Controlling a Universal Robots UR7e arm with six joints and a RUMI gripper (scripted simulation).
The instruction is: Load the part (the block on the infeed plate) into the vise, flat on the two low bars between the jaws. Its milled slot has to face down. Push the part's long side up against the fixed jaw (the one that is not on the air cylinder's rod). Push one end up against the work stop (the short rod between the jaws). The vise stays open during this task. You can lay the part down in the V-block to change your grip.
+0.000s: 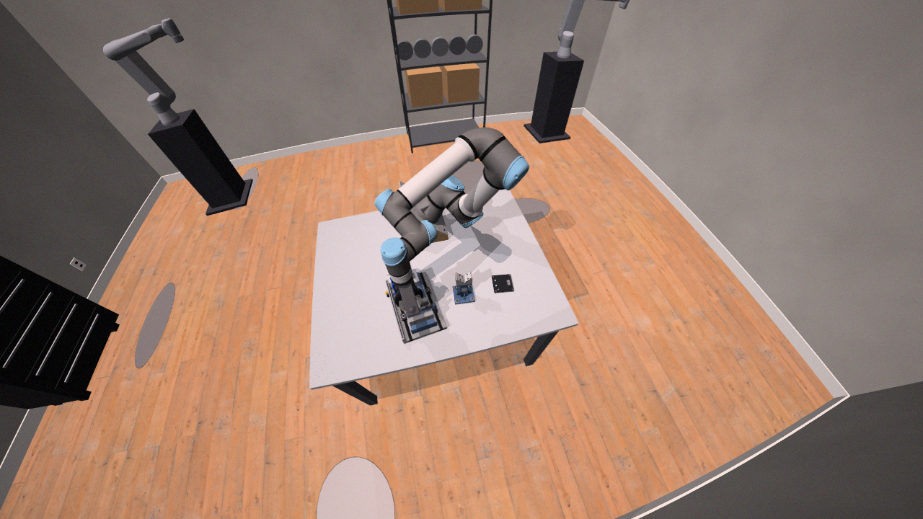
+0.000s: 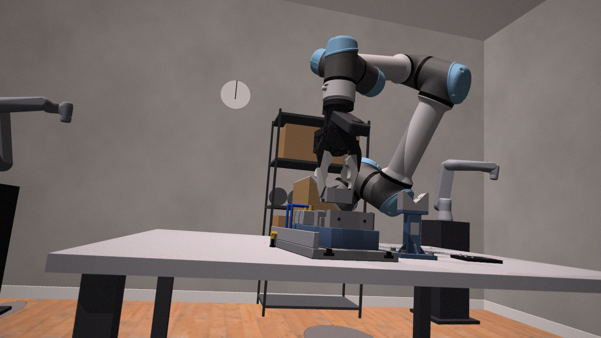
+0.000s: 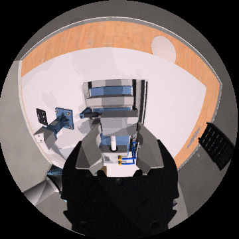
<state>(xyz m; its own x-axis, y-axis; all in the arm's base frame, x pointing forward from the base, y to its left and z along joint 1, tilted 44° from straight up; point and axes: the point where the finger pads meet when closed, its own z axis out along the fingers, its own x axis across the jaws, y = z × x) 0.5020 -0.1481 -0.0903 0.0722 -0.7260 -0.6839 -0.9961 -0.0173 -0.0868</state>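
Note:
My gripper [image 2: 338, 188] [image 3: 119, 122] [image 1: 412, 298] is shut on the part [image 2: 339, 195] [image 3: 119, 122], a grey block, and holds it level a short way above the vise [image 1: 425, 324] [image 2: 344, 237] [image 3: 111, 91]. The vise has a blue body and grey jaws that stand open. The work stop [image 3: 88, 113] is a short dark rod at the vise's left in the wrist view. The air cylinder's white rod [image 3: 113, 145] shows under the part. I cannot tell which way the part's slot faces.
The V-block [image 1: 463, 284] [image 2: 412, 201] [image 3: 50, 133] on its blue stand is right of the vise. The black infeed plate [image 1: 502, 283] [image 2: 476, 258] [image 3: 41, 116] lies beyond it, bare. A shelf rack [image 2: 273, 168] stands behind the table [image 1: 361, 322].

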